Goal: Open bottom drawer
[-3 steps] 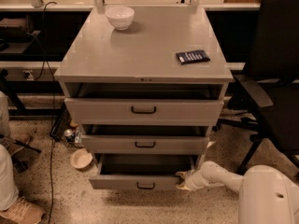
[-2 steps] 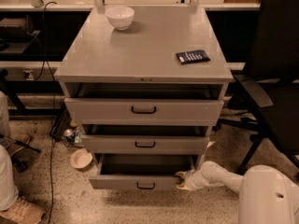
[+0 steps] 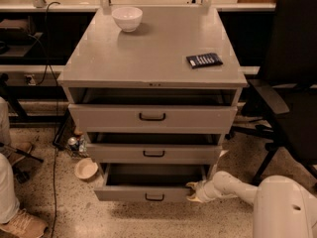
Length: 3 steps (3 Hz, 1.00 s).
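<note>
The bottom drawer [image 3: 148,195] is the lowest of the grey cabinet's [image 3: 148,58] three drawers. It stands pulled out toward me, its dark inside showing, with a small black handle [image 3: 154,198] centred on its low front. My gripper [image 3: 194,192] is at the right end of that drawer front, at the end of my white arm [image 3: 237,188] that reaches in from the lower right. It sits against the drawer's front right corner.
The middle drawer [image 3: 153,152] and top drawer [image 3: 151,117] also stand slightly out. A white bowl [image 3: 127,18] and a dark flat pack [image 3: 204,60] lie on the cabinet top. A black office chair [image 3: 290,83] stands right; a small bowl [image 3: 85,168] and can [image 3: 73,143] sit on the floor left.
</note>
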Tool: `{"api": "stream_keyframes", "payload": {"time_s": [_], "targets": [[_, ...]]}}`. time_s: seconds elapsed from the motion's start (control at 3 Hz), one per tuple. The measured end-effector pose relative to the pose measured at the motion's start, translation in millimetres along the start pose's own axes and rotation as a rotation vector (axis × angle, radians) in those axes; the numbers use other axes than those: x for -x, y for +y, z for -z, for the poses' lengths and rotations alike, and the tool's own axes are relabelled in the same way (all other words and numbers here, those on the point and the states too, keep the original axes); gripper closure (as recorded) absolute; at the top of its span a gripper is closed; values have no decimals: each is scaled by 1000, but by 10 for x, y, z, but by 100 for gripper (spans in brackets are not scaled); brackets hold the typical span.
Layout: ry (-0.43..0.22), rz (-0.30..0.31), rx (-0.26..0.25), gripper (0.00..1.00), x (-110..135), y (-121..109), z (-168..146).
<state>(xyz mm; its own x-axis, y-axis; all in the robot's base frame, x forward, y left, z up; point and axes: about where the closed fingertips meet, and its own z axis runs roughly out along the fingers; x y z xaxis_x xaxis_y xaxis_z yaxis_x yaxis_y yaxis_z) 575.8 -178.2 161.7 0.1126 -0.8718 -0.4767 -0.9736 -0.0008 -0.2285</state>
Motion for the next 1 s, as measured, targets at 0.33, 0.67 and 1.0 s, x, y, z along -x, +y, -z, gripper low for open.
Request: {"api": "stream_keyframes", "payload": {"time_s": [0.33,0.67,1.0], "targets": [[0,0,0,59,0,1,-1],[0,0,0,36,1,1,-1],[0,0,0,12,1,2,-2]]}}
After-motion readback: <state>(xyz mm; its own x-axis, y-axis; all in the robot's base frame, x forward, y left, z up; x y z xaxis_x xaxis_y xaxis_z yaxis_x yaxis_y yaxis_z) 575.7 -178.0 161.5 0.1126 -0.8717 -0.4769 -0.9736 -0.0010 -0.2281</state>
